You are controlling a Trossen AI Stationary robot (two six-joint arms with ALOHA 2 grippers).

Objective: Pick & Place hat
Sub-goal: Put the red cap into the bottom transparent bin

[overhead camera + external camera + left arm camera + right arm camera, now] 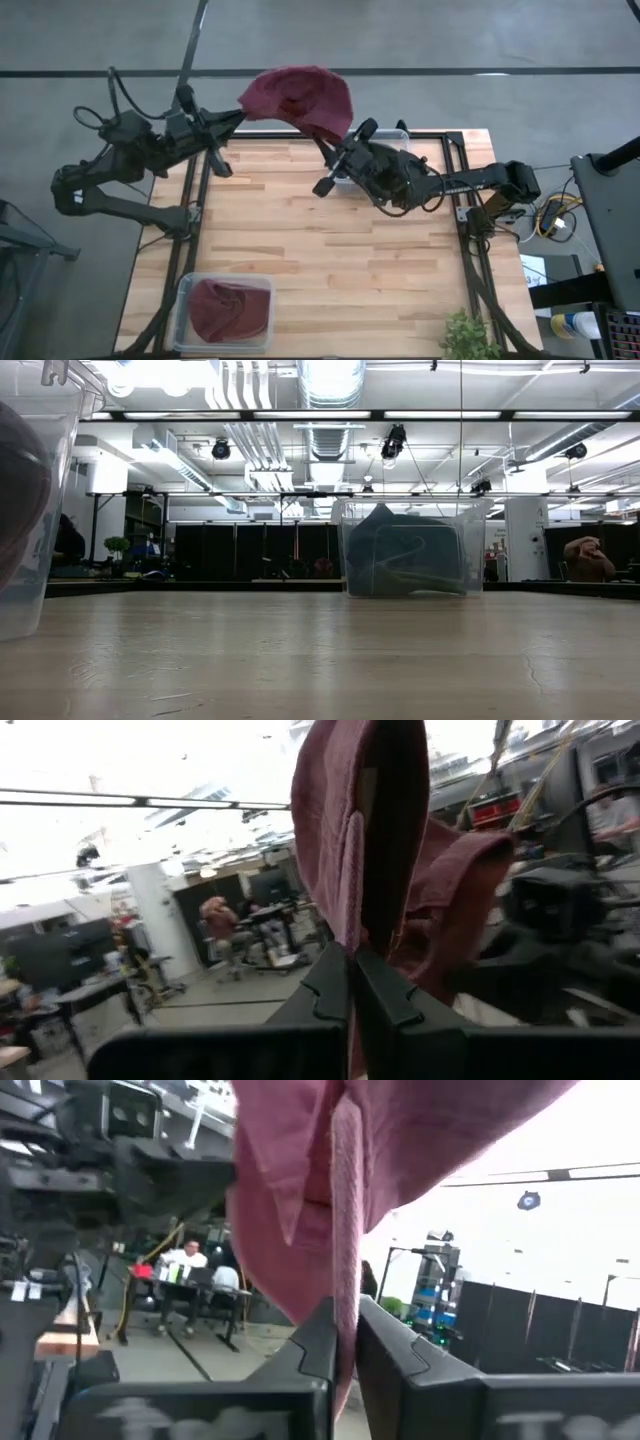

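- The table (330, 250) is the biggest thing here – one wooden top, mostly bare in the middle.
- Two arms, and both are on the same hat (300, 100). It's a dark red fabric one, held up in the air over the far edge of the table, stretched between them.
- The left gripper (240, 113) is pinched shut on one edge of the hat; its wrist view shows the fingers (385, 995) closed with cloth trapped between them.
- The right gripper (338, 155) is clamped on the opposite edge, fabric running down between its fingers (320, 1345).
- Handling guess: light, soft and floppy – it sags and folds wherever it isn't held. It probably won't slip much, but it won't keep its shape either, so the brim or a seam edge looks like the sensible place to grab.
- Two clear bins: one bin (225, 312) at the near left corner with a second dark red hat inside, and another bin (410, 548) at the far edge holding something dark.
- One small plant (468, 338) at the near right corner.
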